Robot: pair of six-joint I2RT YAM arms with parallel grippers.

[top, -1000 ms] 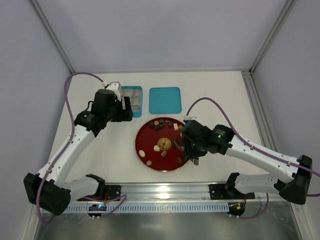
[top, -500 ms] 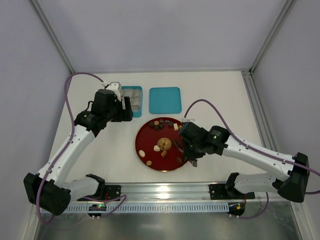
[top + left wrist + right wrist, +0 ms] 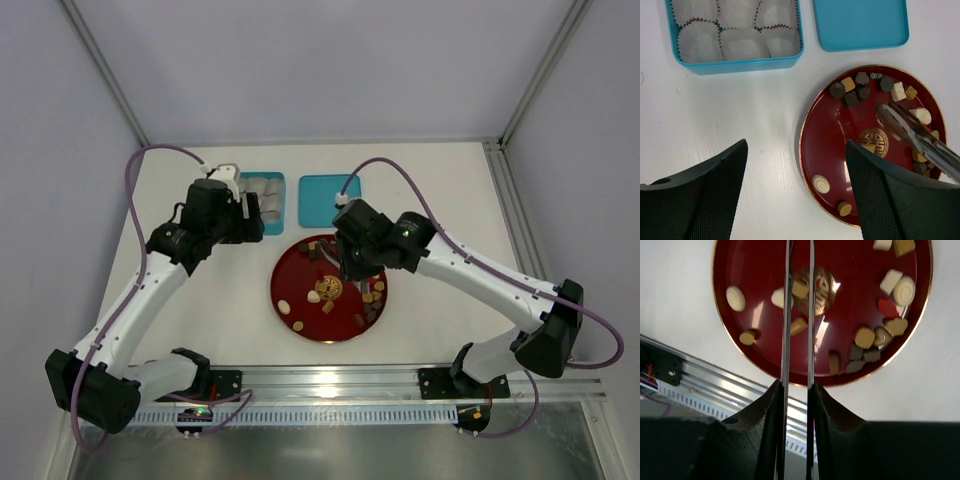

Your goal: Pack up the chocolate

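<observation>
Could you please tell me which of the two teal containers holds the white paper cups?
The left teal box, a deeper tray filled with white paper cups. The teal lid to its right is flat and holds none.

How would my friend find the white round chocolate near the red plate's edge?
Find the round red plate in the middle of the white table. At its near-left edge, two small round chocolates sit apart from the rest. Pick the creamy white disc, paler and bigger than the tan one beside it.
</observation>
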